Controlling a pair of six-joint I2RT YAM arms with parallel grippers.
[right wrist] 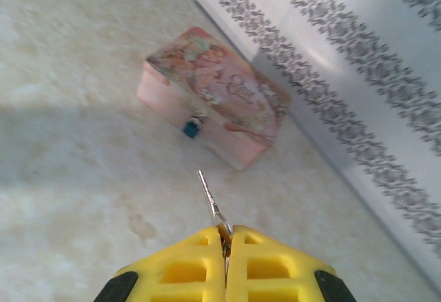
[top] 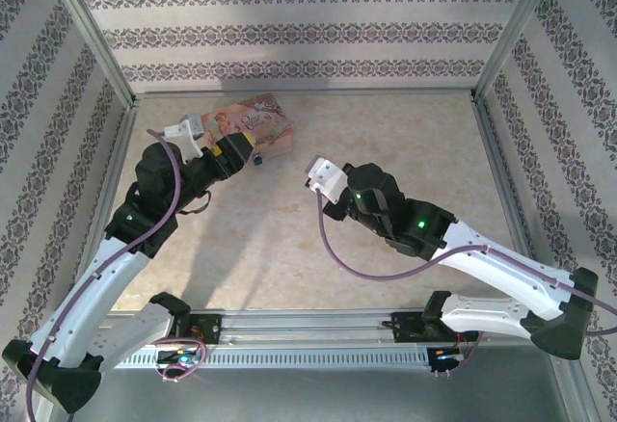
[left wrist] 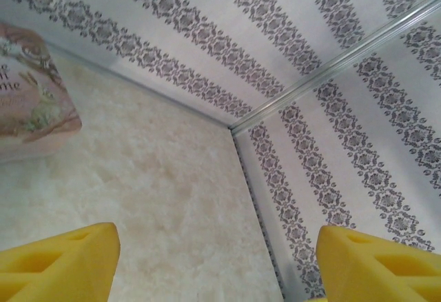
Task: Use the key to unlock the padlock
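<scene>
My right pincer [right wrist: 225,236] is clamped on the key [right wrist: 209,193], whose thin shaft pokes out ahead of the tips. My left pincer [left wrist: 217,264] stands wide apart, holding nothing. The right wrist view shows the padlock [right wrist: 191,128], tiny, blue with a silvery top, hanging on the front of the pink box [right wrist: 227,95]; the left wrist view catches a corner of that box. The box lies by the far edge of the desk [top: 386,143], toward its far left corner

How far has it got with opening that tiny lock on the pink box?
Done: the right gripper pinches the thin silvery metal key. In hand: the key points toward the tiny blue-and-silver padlock on the pink picture-printed box, not touching. Remaining: inserting, turning. The left gripper is open.
</scene>
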